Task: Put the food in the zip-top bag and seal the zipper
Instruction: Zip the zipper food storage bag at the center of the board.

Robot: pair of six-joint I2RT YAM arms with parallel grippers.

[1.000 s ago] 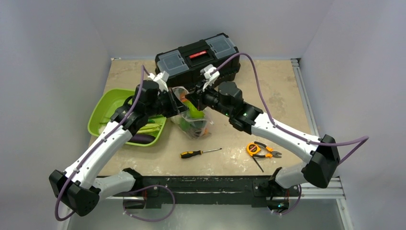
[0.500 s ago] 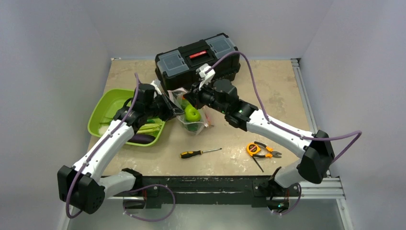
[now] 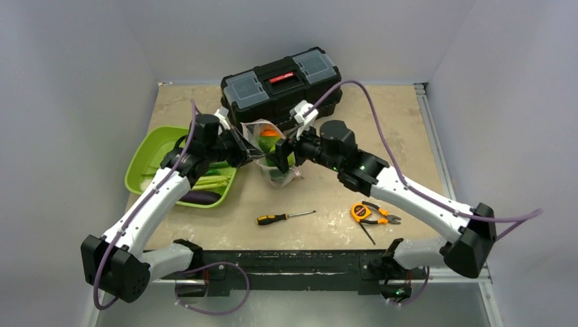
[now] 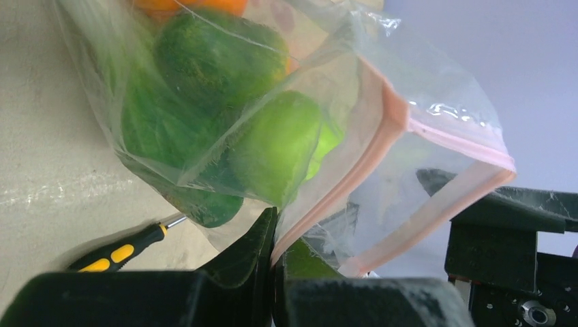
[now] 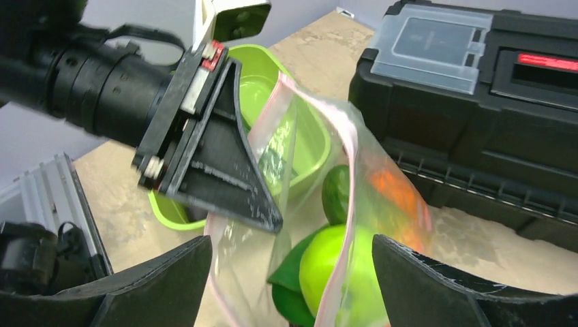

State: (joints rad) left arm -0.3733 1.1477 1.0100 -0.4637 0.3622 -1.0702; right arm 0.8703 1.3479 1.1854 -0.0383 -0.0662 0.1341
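Zip-top bag (image 3: 276, 176) at top-view centre, just below toolbox (image 3: 283, 82), food (image 4: 276, 146) inside. Left gripper (image 4: 274, 221) clenched on zipper (image 4: 385, 131) corner, propping the mouth upright. Right gripper (image 5: 292, 248) spread wide astride the mouth, grasping nothing; likely positioned to pinch the seal.

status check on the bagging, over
Left gripper shut on clear plastic zip-top bag at its pinkish zipper strip. Right gripper open, straddling the unsealed mouth. Green toy apple inside bag. Black plastic toolbox close behind.

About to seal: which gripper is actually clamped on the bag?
The left gripper, pinched shut on the zipper strip; the right gripper is open, its fingers spread either side of the bag.
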